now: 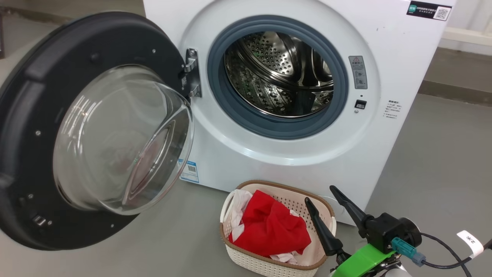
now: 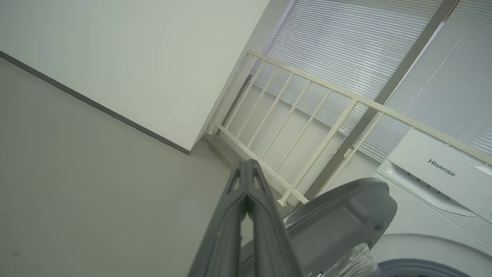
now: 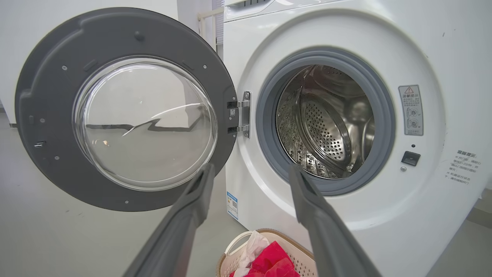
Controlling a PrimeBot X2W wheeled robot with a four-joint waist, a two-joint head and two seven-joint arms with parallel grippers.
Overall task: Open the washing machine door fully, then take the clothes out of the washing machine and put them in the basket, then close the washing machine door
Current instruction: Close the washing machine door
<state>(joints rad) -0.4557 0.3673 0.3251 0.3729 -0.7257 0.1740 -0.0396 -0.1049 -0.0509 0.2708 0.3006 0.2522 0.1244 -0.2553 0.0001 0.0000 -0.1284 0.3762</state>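
Flooring (image 1: 442, 161) of plain grey is surrounding the washing machine (image 1: 384, 46), which is standing with its round opening facing the robot, grey rubber ring (image 1: 276, 129) and perforated drum (image 1: 276, 73) showing. The washing machine door (image 1: 34, 115) is hanging upright on its hinge (image 1: 191, 73), swung wide to the left, its glass bowl bulging toward the robot. The basket (image 1: 269, 265) is sitting open side up on the floor just before the machine's lower front, and the clothes (image 1: 269, 227) are lying crumpled inside it. The right gripper (image 1: 319, 194) is hovering beside the basket with its fingers spread wide and gripping nothing, pointing up toward the machine; one finger is overlapping the basket's right rim. The left gripper (image 2: 246, 163) is pressing its fingers fully together on nothing, pointing past the door's edge at a white railing (image 2: 307, 127) and blinds (image 2: 346, 38). The frame is cutting off the door's left edge and the basket's near edge. Print on the blue label (image 1: 189, 171) is too small to read. The basket's long axis cannot be told for certain.
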